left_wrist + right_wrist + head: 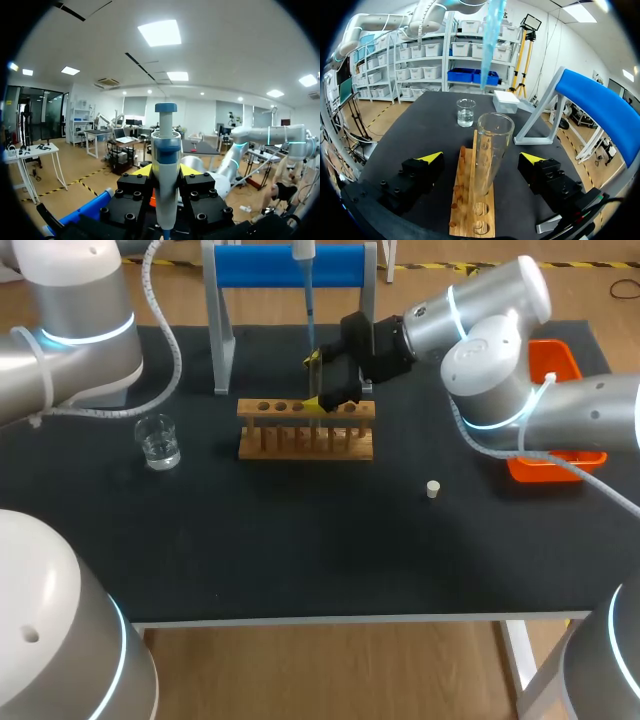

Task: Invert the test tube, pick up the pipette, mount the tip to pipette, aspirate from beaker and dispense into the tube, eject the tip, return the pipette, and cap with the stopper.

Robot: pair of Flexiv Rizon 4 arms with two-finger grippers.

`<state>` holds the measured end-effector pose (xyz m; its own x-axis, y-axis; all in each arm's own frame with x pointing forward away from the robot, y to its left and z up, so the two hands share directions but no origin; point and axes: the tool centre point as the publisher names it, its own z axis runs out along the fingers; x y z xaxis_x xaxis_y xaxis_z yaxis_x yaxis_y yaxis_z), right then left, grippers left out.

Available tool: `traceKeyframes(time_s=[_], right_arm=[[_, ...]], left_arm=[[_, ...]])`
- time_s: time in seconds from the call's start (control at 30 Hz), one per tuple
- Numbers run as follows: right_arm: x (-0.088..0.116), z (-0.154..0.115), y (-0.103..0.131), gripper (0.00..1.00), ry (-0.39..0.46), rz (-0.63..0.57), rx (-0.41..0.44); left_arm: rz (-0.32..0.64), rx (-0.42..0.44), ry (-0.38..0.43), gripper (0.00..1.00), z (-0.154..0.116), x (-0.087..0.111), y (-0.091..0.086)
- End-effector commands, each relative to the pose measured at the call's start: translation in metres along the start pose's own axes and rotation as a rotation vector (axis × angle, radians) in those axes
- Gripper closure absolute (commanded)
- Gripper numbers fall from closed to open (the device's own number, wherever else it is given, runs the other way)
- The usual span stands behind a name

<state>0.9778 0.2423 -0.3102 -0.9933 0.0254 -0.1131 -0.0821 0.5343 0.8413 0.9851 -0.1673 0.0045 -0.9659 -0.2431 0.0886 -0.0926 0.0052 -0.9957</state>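
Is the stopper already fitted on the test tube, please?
No, the stopper lies on the table, and the test tube stands uncapped.

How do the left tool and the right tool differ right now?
The left tool is shut on the pipette; the right tool is open, straddling the test tube in the rack without touching it. The left tool's item is held aloft; the right tool's stands racked. Both have yellow tips.

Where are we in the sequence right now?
Done: test tube upright in the rack, tip mounted. In hand: left end effector holds the pipette above the tube, right end effector open around it; aspiration unclear. Left: eject, return, cap with the stopper.
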Motion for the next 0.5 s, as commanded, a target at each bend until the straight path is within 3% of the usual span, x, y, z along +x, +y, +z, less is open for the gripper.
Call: traceKeyframes(time_s=[0.03,0.5], right_arm=[[0.0002,-0.0010,0.0004,0.00,0.001,0.000,0.003],[0.0002,-0.0010,0.0004,0.00,0.001,0.000,0.003]], left_arm=[[0.000,0.009,0.006,1.00,0.0010,-0.0054,0.0031],[-0.004,0.011,0.009,1.00,0.0028,-0.0117,0.0100]])
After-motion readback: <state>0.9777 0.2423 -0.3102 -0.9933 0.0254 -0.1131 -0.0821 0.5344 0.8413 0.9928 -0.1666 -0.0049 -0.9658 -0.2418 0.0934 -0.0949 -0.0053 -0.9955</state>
